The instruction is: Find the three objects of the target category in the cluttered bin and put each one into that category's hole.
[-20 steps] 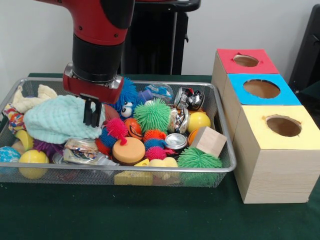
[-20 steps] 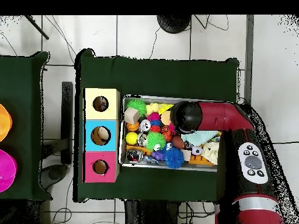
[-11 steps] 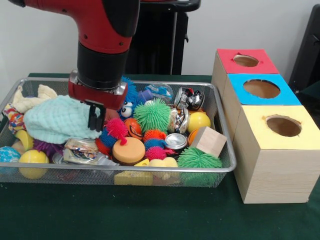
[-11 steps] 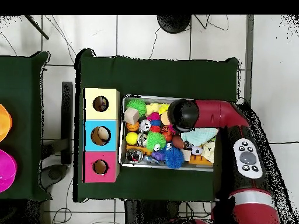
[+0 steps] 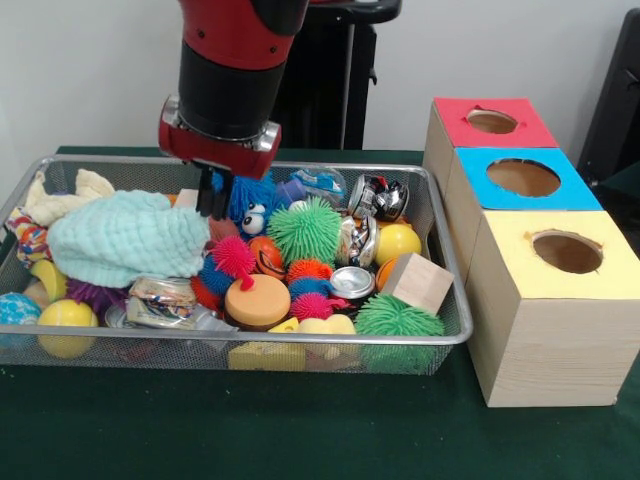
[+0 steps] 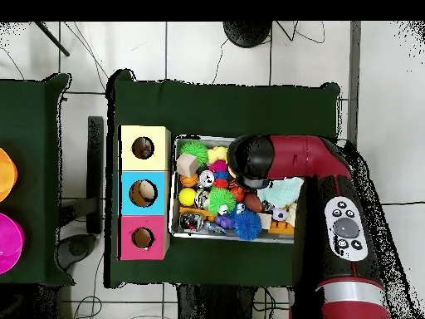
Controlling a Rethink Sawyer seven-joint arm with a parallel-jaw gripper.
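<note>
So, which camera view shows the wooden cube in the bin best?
The front view: the wooden cube sits tilted against the mesh bin's right end, with two faces visible. The overhead view shows only its top as a small tan square beside the yellow box.

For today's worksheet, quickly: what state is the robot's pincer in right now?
Pincer: closed; it hangs above the bin with nothing visibly held.

I see the wire bin packed edge to edge w/ toys, teal cloth heaped at its left end, no bare floor betw. items, while the three box holes sit unobstructed from above.
</note>
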